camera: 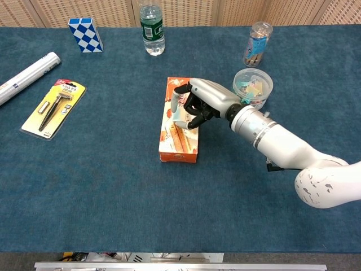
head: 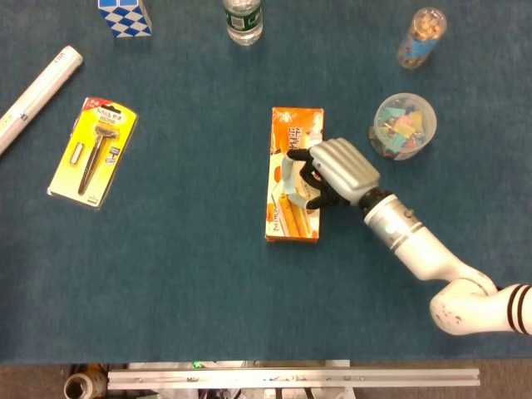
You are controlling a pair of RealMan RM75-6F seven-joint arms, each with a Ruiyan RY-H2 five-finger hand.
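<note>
The dark fingers (camera: 192,110) of the right hand (head: 337,173) are curled downward onto the top face of the orange snack box (head: 295,174), with their tips over its middle. The thumb reaches further left across the printed face. Contact is plain in both views, but whether the fingers have closed around the box edge or merely press on the face cannot be told. The box lies flat on the table (head: 183,274), near its middle, long axis running away from the robot. That is a stable pose for a top-down approach, because the broad face is the only surface offered to the fingers.

The box is thin printed cardboard, rectangular, glossy, with sharp edges and low walls. It offers little height for a side grip. The hand's back is a ribbed silver shell, and the forearm behind it is smooth white plastic. The table is covered in a dark blue, short-pile cloth that should resist sliding.

Just right of the hand stands a clear round tub of coloured binder clips (head: 403,125). Beyond it is a slim clear tube (head: 421,36). Well to the left lie a carded razor pack (head: 93,152), a white roll (head: 37,96), a blue-and-white checked block (head: 125,17) and a water bottle (head: 243,20).

The left hand is not visible in either view.
</note>
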